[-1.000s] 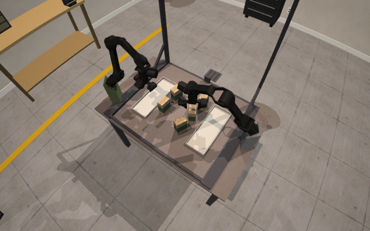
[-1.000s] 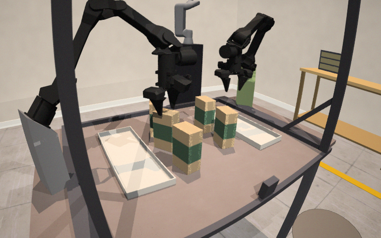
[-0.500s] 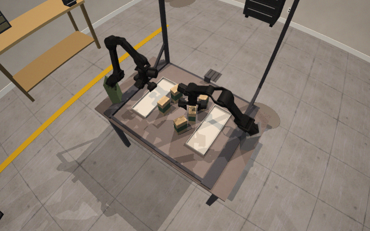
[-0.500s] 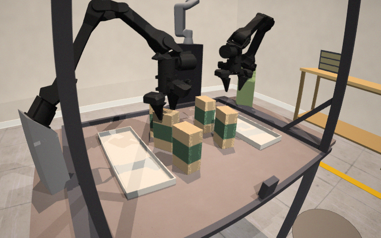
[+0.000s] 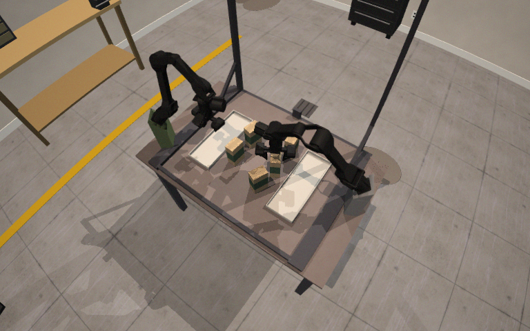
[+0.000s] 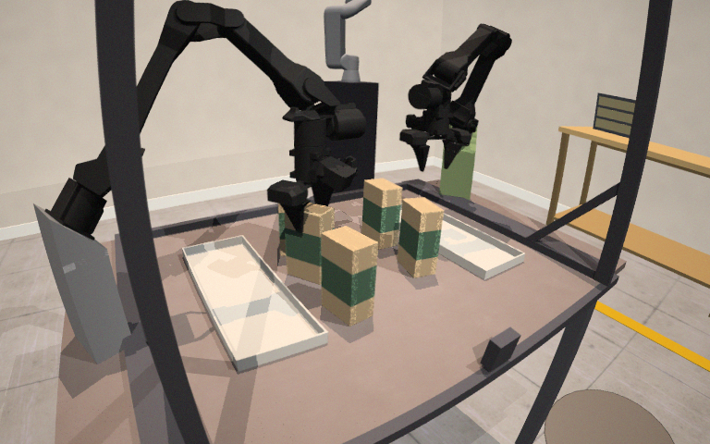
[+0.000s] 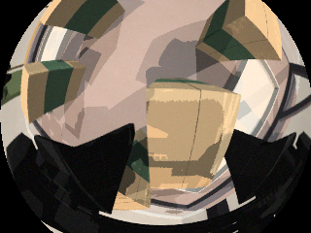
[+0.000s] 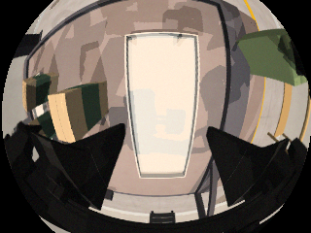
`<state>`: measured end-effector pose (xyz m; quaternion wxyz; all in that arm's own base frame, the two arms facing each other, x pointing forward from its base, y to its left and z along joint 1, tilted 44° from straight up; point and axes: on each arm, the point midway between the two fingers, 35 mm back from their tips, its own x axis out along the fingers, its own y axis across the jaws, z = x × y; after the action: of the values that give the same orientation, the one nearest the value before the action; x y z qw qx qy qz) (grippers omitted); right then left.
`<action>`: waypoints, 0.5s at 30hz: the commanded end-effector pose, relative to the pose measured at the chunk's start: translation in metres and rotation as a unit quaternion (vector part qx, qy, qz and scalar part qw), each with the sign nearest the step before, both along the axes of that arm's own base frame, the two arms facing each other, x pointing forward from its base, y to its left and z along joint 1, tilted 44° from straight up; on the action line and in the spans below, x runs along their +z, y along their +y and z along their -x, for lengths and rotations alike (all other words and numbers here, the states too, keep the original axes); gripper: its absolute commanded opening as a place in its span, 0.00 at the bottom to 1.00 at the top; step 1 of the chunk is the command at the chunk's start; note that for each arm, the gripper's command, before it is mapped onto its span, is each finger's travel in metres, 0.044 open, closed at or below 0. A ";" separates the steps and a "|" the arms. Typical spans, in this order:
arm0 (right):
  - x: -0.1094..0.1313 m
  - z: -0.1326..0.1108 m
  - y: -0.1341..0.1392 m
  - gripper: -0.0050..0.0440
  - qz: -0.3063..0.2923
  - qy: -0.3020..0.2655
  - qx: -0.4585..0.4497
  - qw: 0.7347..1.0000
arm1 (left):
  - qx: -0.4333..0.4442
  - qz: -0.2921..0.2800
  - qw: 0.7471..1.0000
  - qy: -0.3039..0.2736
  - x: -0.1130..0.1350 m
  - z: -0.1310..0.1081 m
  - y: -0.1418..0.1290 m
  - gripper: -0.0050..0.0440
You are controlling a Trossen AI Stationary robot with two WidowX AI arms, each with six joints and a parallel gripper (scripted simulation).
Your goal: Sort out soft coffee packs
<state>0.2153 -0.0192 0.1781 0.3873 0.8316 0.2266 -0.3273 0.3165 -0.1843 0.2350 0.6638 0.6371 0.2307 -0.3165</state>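
Five tan coffee packs with green bands stand upright on the bench. My left gripper (image 6: 309,201) (image 5: 273,152) is open, with its fingers either side of the top of the middle pack (image 6: 309,243) of its row of three. That pack shows between the fingers in the left wrist view (image 7: 189,136). The front pack (image 6: 349,275) stands beside it, and the third pack (image 5: 290,144) is partly hidden by the arm. The other two packs (image 6: 382,212) (image 6: 420,235) stand further over. My right gripper (image 6: 436,152) (image 8: 167,130) is open and empty, high above its white tray (image 6: 476,246) (image 8: 162,104).
The left arm's white tray (image 6: 250,298) (image 5: 299,185) lies flat and empty beside the row of three. Dark frame posts (image 6: 125,209) rise at the bench corners. A green block (image 6: 458,167) carries the right arm's base, and a small dark block (image 6: 499,348) sits near the bench edge.
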 end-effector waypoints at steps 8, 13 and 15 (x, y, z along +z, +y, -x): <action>0.005 0.000 -0.001 0.87 0.003 -0.007 -0.003 1.000 | -0.002 0.000 1.000 -0.001 -0.009 -0.009 -0.002 0.86; 0.005 0.000 -0.001 0.87 0.003 -0.007 -0.003 1.000 | -0.002 0.000 1.000 -0.001 -0.013 -0.013 -0.003 0.86; 0.005 0.000 -0.001 0.87 0.003 -0.007 -0.003 1.000 | -0.002 0.000 1.000 -0.001 -0.015 -0.015 -0.003 0.86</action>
<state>0.2153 -0.0192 0.1781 0.3873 0.8316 0.2266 -0.3273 0.3283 -0.1865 0.2220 0.6634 0.6373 0.2313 -0.3166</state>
